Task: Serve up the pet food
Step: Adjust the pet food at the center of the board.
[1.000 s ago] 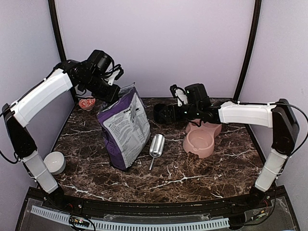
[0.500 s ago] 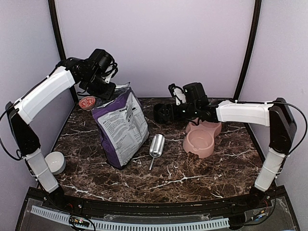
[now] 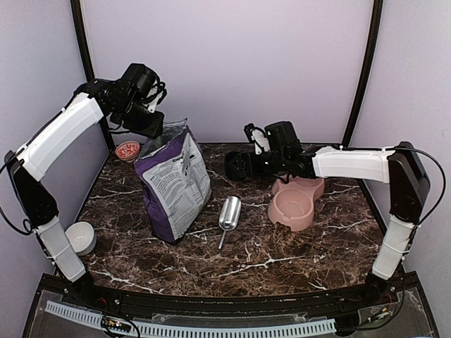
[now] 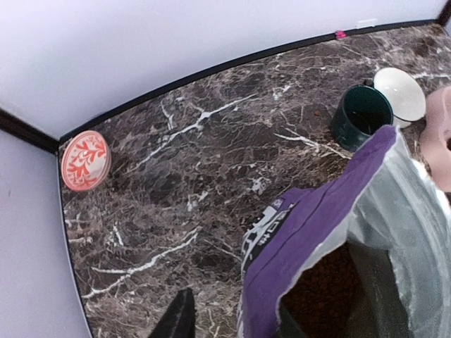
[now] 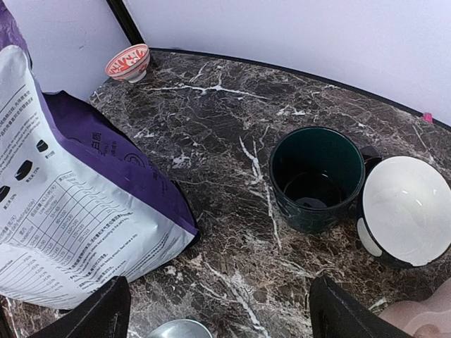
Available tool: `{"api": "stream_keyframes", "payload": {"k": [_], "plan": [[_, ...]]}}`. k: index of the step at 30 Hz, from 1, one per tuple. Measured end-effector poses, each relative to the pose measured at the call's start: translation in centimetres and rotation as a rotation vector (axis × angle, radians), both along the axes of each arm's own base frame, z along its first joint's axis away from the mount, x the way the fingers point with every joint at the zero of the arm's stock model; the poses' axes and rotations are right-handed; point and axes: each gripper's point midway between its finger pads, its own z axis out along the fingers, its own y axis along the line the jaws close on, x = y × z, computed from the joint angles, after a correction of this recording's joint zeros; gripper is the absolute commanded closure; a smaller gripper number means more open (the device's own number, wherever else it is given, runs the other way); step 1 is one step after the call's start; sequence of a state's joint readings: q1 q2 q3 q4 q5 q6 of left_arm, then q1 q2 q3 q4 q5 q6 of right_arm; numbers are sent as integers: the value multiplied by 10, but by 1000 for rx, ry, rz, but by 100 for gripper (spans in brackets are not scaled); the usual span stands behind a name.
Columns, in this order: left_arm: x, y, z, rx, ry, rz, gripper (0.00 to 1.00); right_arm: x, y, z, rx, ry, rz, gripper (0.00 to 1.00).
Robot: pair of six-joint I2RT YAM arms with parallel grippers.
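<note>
Risk: bag (image 3: 173, 184) toppling, kibble (image 4: 320, 290) spilling upon lip release | left gripper (image 3: 153, 129) at lip, jaws partly open | right gripper (image 5: 225, 313) wide, empty

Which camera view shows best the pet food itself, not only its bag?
The left wrist view: it looks down into the open bag, where the pet food shows as a dark brown mass. The top external and right wrist views show only the bag's outside, no food.
</note>
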State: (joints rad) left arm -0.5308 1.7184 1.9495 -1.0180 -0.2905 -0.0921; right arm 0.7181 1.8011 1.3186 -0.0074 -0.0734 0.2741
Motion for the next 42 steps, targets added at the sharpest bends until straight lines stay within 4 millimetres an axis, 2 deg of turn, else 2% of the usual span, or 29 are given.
{"api": "stream_keyframes", "payload": {"k": [2, 4, 11, 15, 21, 29, 39, 41, 42], "plan": [[0, -4, 9, -25, -14, -20, 50, 0, 0, -1, -2, 1, 1, 12], [-1, -9, 20, -61, -33, -38, 47, 0, 0, -1, -4, 0, 2, 12], [-18, -36, 73, -254, -96, -174, 38, 2, 1, -15, -20, 17, 2, 12], [-26, -51, 89, -331, -100, -250, 36, 2, 1, -21, -29, 29, 3, 12], [-23, -62, 75, -338, -52, -284, 35, 1, 2, -21, -27, 30, 5, 12], [-3, -86, 22, -335, 87, -304, 36, 1, 3, -20, -21, 34, 8, 12], [-3, -103, 10, -365, 141, -342, 38, -3, 4, -25, -1, 61, 9, 12], [-2, -105, 6, -362, 150, -342, 45, -4, 4, -26, 4, 69, 13, 12], [-2, -105, 5, -360, 153, -340, 55, -5, 5, -26, 7, 71, 13, 12]]}}
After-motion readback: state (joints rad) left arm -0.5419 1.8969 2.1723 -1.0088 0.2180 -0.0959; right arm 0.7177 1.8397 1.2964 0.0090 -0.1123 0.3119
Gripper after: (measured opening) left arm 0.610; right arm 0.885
